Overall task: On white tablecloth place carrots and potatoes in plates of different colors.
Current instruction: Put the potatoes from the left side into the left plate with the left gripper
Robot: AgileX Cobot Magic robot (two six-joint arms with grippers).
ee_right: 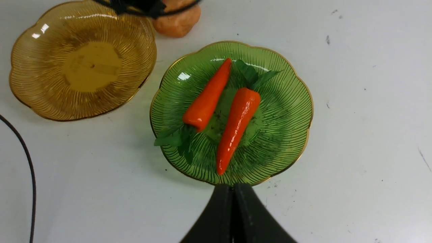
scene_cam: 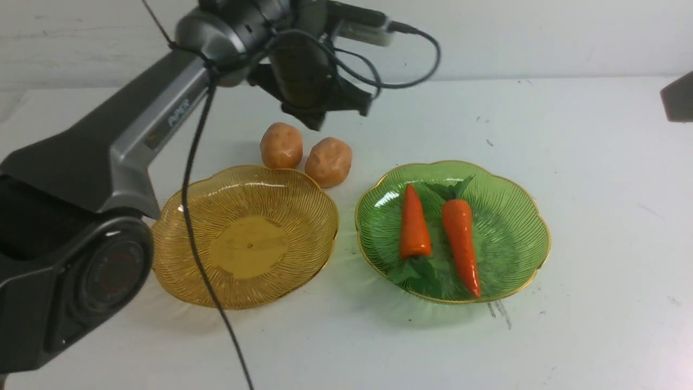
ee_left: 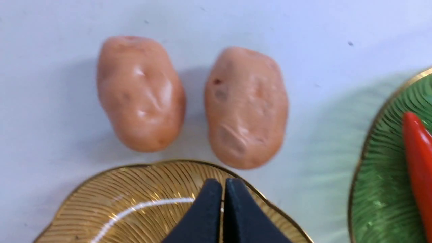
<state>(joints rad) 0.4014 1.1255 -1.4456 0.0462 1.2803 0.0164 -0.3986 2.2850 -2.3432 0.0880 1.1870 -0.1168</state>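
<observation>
Two carrots [scene_cam: 414, 223] [scene_cam: 461, 242] lie side by side in the green plate [scene_cam: 514, 227], also in the right wrist view [ee_right: 208, 96] [ee_right: 237, 125]. Two potatoes [scene_cam: 281, 145] [scene_cam: 328, 161] lie on the white tablecloth [scene_cam: 595, 216] just behind the bare amber plate [scene_cam: 243, 238]. My left gripper [scene_cam: 319, 116] hovers above the potatoes, shut and holding nothing; the left wrist view shows its fingers [ee_left: 222, 192] together over the amber plate's rim [ee_left: 135, 202], with both potatoes [ee_left: 140, 92] [ee_left: 246, 106] beyond. My right gripper [ee_right: 233, 190] is shut and holds nothing, above the cloth beside the green plate [ee_right: 287, 101].
My left arm [scene_cam: 135, 135] stretches over the left side of the table with a black cable [scene_cam: 195, 216] hanging across the amber plate. A dark part of the right arm [scene_cam: 677, 97] shows at the far right edge. A pale wall stands behind the table.
</observation>
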